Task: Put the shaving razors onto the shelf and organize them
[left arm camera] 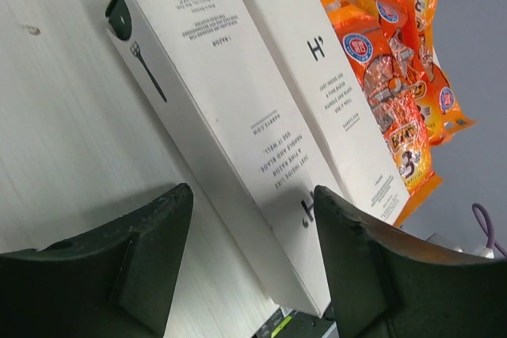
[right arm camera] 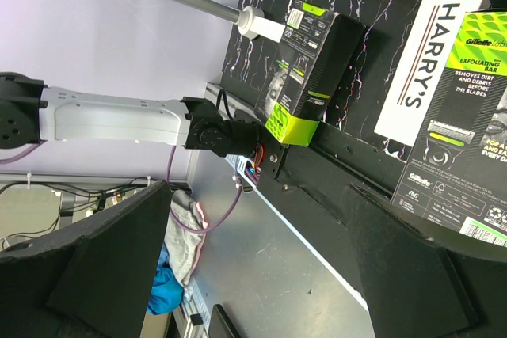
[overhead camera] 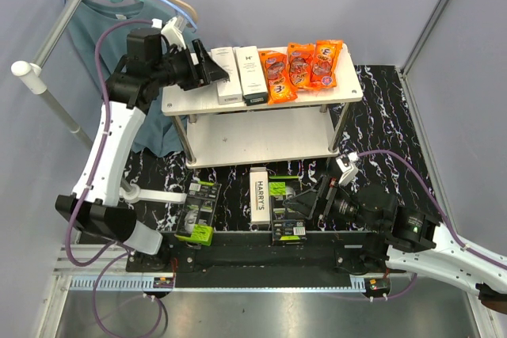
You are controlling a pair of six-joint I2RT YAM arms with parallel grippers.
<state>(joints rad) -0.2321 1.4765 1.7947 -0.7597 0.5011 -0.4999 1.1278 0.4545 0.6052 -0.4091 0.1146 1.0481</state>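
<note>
Top external view: shelf (overhead camera: 261,144) on a dark table (overhead camera: 380,116), an arm at each.
Two white razor boxes (overhead camera: 226,77) share the top board (overhead camera: 184,102) with orange razor packets (overhead camera: 305,65), its left end bare. One more white box (overhead camera: 259,195) and two black boxes (overhead camera: 198,211) sit on the table. Left gripper (left arm camera: 253,195) hangs part-open at that bare end. Right gripper (right arm camera: 257,189) gapes beside a black box.

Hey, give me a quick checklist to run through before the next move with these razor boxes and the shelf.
1. Left pincer open, not clamping: ok.
2. Two white boxes lying flat, side by side on the top board: ok.
3. Right pincer open and empty: ok.
4. Black box lying on the table just ahead of the right pincer: ok.
5. Room on the top board for three more boxes: not ok, the razor packets take its right part.
6. Lower board free for boxes: ok.
</note>
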